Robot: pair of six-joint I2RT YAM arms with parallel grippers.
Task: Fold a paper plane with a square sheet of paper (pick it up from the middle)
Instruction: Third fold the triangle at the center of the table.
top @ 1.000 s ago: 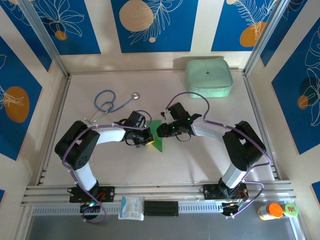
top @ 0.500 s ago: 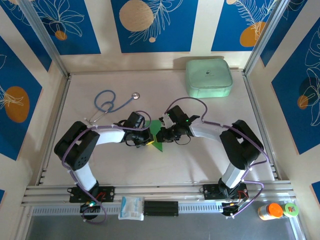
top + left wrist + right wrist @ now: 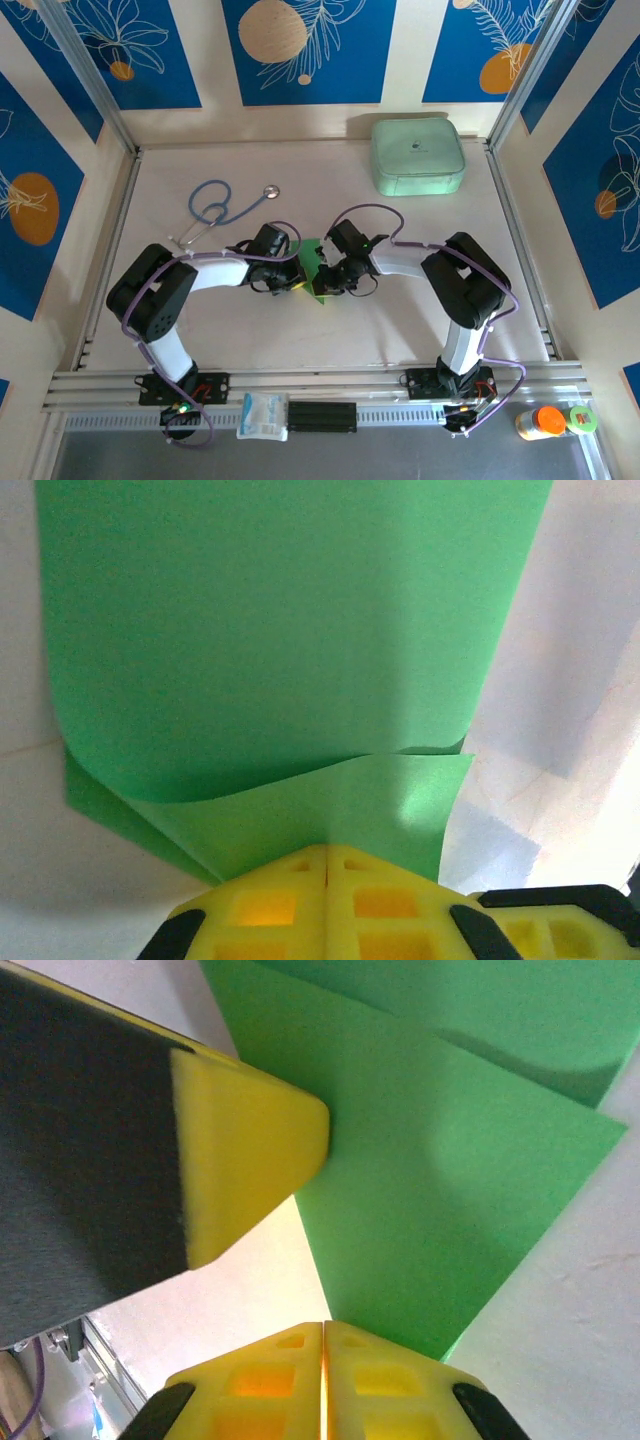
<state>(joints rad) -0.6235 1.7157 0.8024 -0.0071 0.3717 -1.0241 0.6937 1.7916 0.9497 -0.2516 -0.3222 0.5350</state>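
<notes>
On pale table [image 3: 400, 330], thin bright green paper sheet [image 3: 280, 630]: light, floppy; left gripper [image 3: 326, 855] pinches its edge & right gripper [image 3: 323, 1330] nears it; hold nr fold.

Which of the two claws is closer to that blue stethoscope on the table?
Left. The left gripper, shut on the green paper, is just right of the stethoscope and nearer the arm bases; the right gripper nears the paper's other side, further away.

The left arm [image 3: 210, 272] and right arm [image 3: 405, 262] met over the green paper [image 3: 311, 252], blocking mid-table. Beyond stood a stethoscope [image 3: 270, 190] and a mint zip case [image 3: 418, 156]. The near tabletop [image 3: 330, 335] lay open.
</notes>
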